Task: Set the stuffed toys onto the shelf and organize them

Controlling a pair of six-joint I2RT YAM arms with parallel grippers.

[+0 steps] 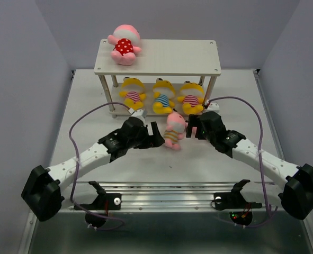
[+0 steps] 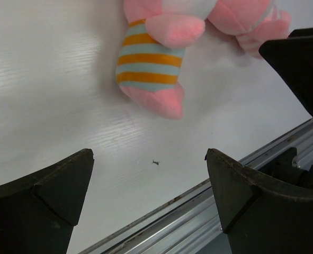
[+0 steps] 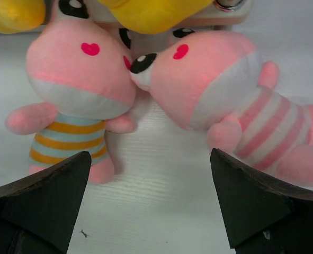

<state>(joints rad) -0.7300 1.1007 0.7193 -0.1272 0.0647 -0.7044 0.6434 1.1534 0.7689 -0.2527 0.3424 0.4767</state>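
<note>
The shelf (image 1: pixel 167 57) stands at the back. A pink toy in a red polka-dot outfit (image 1: pixel 124 45) lies on its top board at the left. Three yellow striped toys (image 1: pixel 132 94) (image 1: pixel 163 96) (image 1: pixel 191 95) sit in a row under the top board. A pink toy in orange-and-blue stripes (image 1: pixel 173 132) (image 2: pixel 151 58) (image 3: pixel 74 100) lies on the table between my grippers. A pink toy in pink stripes (image 3: pixel 246 106) (image 2: pixel 249 21) leans head to head against it, mostly hidden in the top view. My left gripper (image 1: pixel 157 138) (image 2: pixel 151 196) and right gripper (image 1: pixel 190 128) (image 3: pixel 151 201) are both open and empty, close to these toys.
A metal rail (image 1: pixel 167 190) runs along the table's near edge and shows in the left wrist view (image 2: pixel 235 185). Grey walls close in the table at left, right and back. The right part of the top board (image 1: pixel 193 55) is bare.
</note>
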